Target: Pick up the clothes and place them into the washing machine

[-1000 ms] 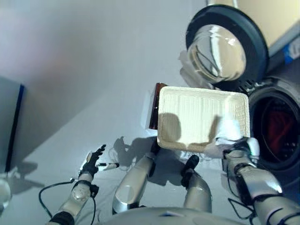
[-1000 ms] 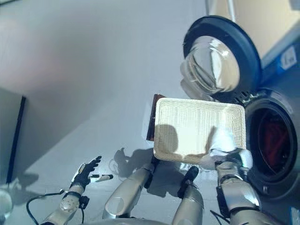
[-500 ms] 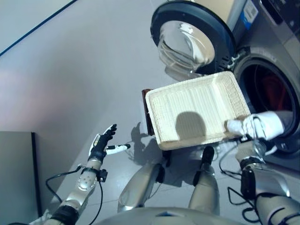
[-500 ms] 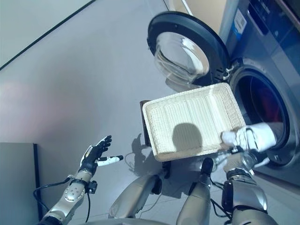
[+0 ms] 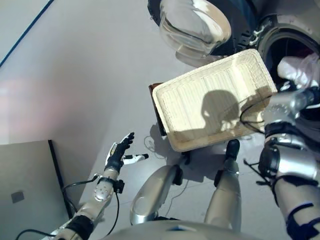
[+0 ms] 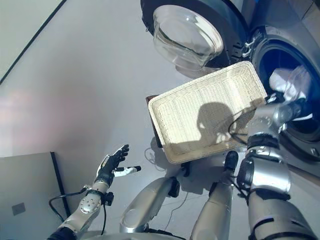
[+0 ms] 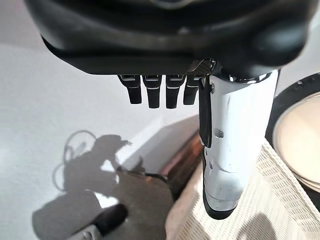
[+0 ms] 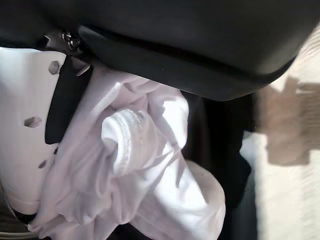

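Laundry room, front-loading washing machine (image 6: 295, 75) with open door (image 6: 187, 32), wicker basket (image 6: 207, 110), grey floor (image 6: 75, 90)

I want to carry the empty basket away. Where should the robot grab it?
By the long rim nearest the robot, coming from its left with the open left hand. The wicker basket is shallow, its raised edge is bare there, and the right hand is busy holding white clothes.

right hand (image 8: 30, 125) fingers buried in white garment (image 8: 135, 185), washing machine (image 6: 300, 30) drum cut off by edge
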Robot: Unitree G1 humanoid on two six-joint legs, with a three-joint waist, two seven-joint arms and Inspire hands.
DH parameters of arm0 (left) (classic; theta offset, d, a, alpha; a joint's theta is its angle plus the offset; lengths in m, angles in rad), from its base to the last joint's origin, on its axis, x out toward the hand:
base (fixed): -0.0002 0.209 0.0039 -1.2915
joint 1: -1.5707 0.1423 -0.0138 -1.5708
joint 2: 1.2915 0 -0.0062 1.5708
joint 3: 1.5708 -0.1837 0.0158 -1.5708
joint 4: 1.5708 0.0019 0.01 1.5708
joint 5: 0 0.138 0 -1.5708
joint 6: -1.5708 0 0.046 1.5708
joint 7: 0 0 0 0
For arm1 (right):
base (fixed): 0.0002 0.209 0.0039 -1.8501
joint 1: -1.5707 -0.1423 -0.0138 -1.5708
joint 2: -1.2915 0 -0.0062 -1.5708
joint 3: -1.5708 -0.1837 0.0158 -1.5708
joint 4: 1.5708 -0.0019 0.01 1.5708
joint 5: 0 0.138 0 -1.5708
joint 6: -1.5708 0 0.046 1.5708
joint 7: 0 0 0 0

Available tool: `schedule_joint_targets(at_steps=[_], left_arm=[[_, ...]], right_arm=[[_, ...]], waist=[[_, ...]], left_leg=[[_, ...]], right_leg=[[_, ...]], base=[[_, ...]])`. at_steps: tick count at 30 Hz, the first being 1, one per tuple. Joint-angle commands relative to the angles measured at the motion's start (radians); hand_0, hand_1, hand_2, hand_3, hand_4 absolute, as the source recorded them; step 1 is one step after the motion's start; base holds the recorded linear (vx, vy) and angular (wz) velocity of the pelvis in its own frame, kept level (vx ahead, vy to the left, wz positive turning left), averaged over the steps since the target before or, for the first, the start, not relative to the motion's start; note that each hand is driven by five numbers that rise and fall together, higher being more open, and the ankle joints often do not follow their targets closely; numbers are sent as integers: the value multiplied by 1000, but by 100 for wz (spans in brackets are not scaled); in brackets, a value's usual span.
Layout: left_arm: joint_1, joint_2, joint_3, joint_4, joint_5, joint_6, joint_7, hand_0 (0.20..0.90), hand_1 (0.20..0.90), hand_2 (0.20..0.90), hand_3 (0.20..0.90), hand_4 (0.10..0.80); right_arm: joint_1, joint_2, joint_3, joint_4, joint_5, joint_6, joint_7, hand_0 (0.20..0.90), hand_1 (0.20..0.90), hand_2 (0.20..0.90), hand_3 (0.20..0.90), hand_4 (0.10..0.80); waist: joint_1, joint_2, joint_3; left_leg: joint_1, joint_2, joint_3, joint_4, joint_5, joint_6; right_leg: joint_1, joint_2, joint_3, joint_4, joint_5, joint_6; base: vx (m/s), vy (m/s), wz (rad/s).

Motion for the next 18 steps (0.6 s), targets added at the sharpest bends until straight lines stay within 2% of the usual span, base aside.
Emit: schedule_joint_targets(at_steps=[1,4,11,12,13,18], left_arm=[[7,25,15,-31,-29,-67,53,900,900,900,900,800],[2,14,12,-36,-30,-64,59,900,900,900,900,800],[-3,-10,5,-23,-44,-64,65,900,900,900,900,800],[-2,-12,-4,-21,-45,-67,62,900,900,900,900,800],[-2,-12,-4,-20,-44,-67,62,900,900,900,900,800],[6,-17,-5,-9,-61,-62,59,900,900,900,900,800]], right_arm=[[-124,-237,139,-165,-170,-108,-53,200,200,200,200,300],[-151,-225,142,-290,-239,-148,-122,200,200,200,200,300],[-136,-177,105,-395,-295,-182,-191,200,200,200,200,300],[-145,-169,95,-395,-291,-191,-202,724,724,724,724,675],[-145,-169,95,-396,-292,-191,-203,900,900,900,900,800],[-145,-145,101,-375,-271,-180,-190,900,900,900,900,800]], waist=[[-4,64,-52],[-18,87,-46],[-35,103,-63],[-36,109,-70],[-35,109,-70],[-41,128,-79]], left_leg=[[-87,-18,-34,30,13,-116],[-89,-19,-28,20,21,-117],[-79,-19,-9,9,17,-114],[-77,-19,-5,7,15,-113],[-77,-19,-4,6,15,-113],[-68,-9,4,-5,24,-113]], right_leg=[[-17,34,1,155,-160,-39],[-30,36,17,162,-161,-40],[-44,48,40,175,-169,-42],[-44,49,45,173,-170,-42],[-44,49,46,173,-170,-42],[-40,59,54,160,-159,-45]], base=[[-32,18,-13],[0,14,-20],[27,10,-8],[25,3,-9],[24,-17,-13],[5,-7,-5]])
